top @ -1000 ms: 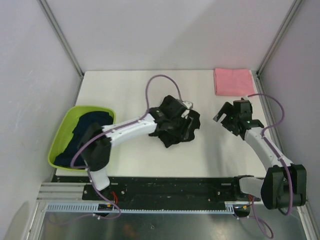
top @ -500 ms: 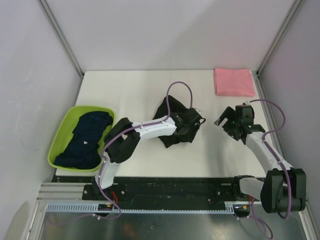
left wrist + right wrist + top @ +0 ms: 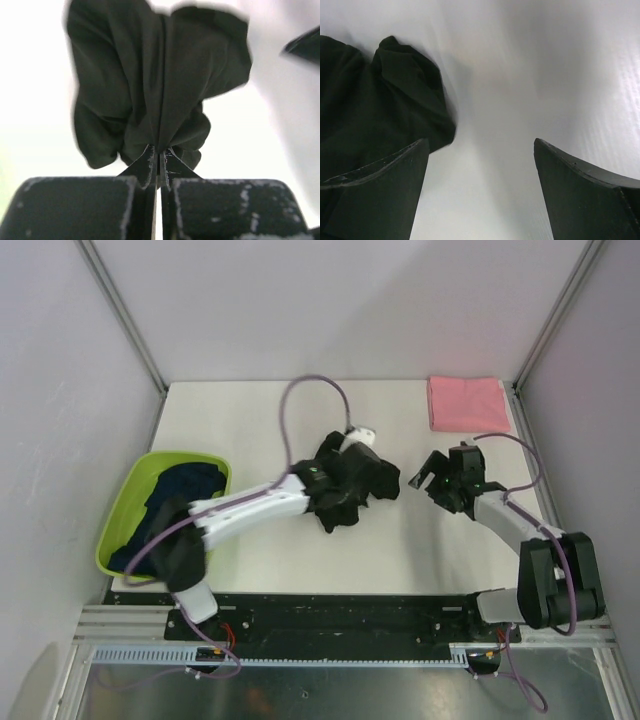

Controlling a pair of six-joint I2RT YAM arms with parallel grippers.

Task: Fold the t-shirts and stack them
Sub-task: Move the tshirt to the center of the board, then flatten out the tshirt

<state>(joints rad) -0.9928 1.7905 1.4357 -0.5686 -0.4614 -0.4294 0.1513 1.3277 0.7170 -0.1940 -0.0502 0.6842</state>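
Basin (image 3: 118,523) left, black t-shirt (image 3: 340,510), pink t-shirt (image 3: 467,403) right

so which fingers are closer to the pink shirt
Right. The right fingers sit open just near-left of the pink shirt; the left fingers are farther left, shut on the black shirt.

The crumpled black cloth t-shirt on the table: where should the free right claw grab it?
Probably the crumpled black t-shirt's loose fold at its right edge, approached from the right: the left gripper pinches another bunched part, while the open right gripper faces that fold.
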